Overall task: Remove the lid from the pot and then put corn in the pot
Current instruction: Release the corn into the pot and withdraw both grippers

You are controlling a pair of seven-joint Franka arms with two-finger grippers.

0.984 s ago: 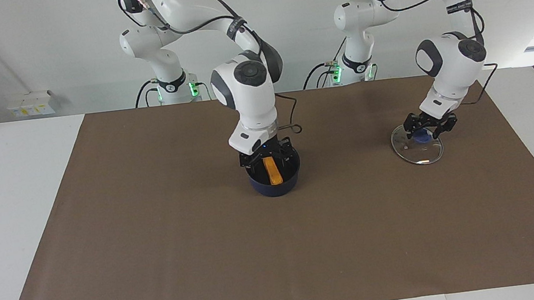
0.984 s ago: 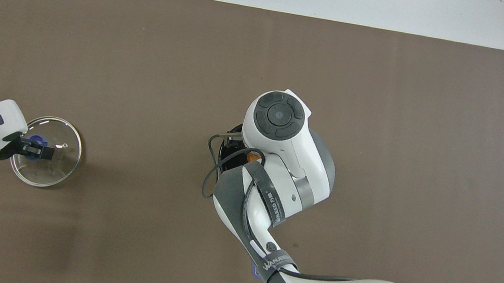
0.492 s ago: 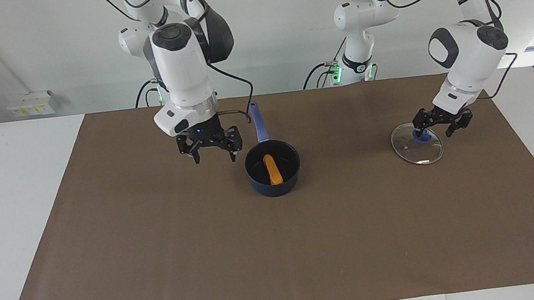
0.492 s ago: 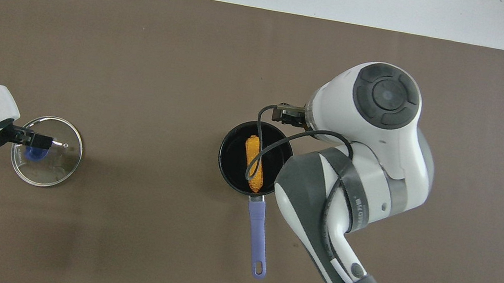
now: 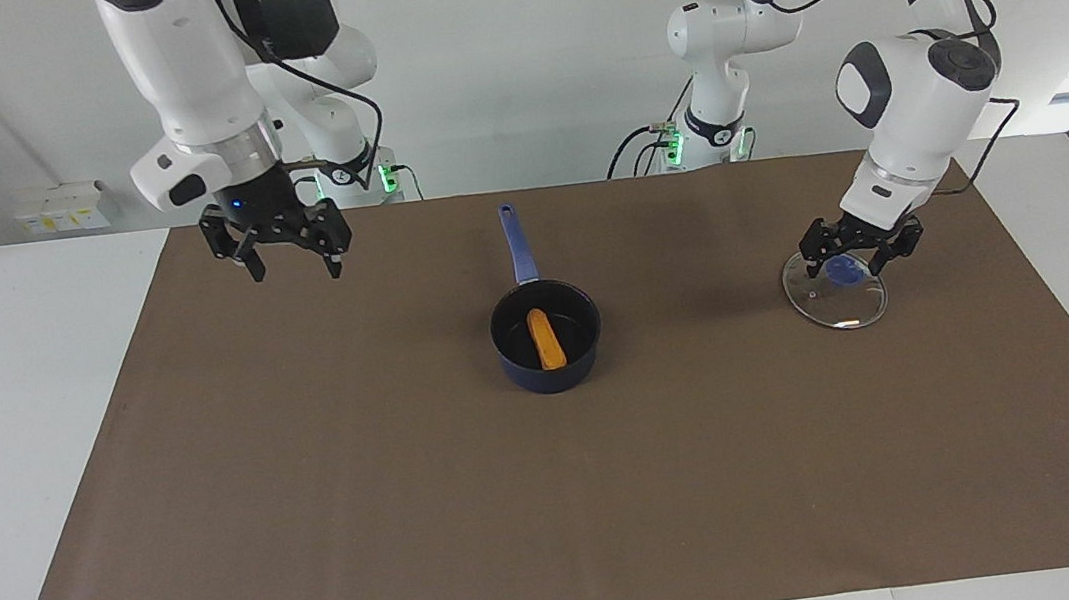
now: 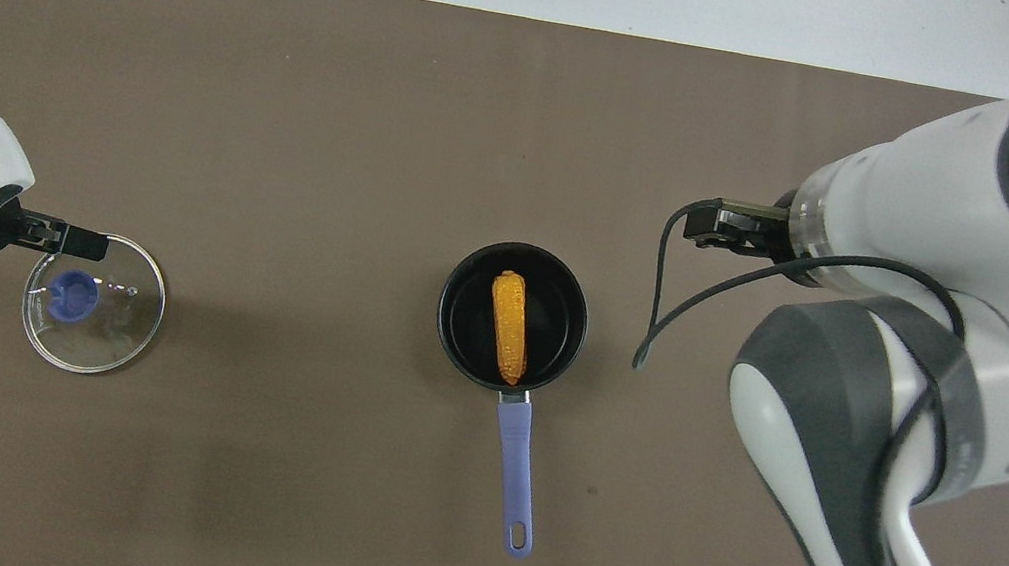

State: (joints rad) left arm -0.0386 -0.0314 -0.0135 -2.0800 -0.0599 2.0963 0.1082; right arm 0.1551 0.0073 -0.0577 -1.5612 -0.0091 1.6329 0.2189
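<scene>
Brown mat [image 5: 557, 499] covers my white bench [image 5: 12, 400], pale wall [image 5: 517, 60] | pot [image 5: 547, 337] holds corn [image 5: 547, 339] | lid [image 5: 835, 291] on mat | left pincer [image 5: 855, 255], right pincer [image 5: 290, 255] both released

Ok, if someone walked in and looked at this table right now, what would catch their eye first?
Probably the orange corn lying in the dark blue pot at the middle of the brown mat, handle toward the robots. Next, the glass lid flat on the mat toward the left arm's end, with the left tool open just above it. The right tool hangs open, high over the mat's other end.
</scene>
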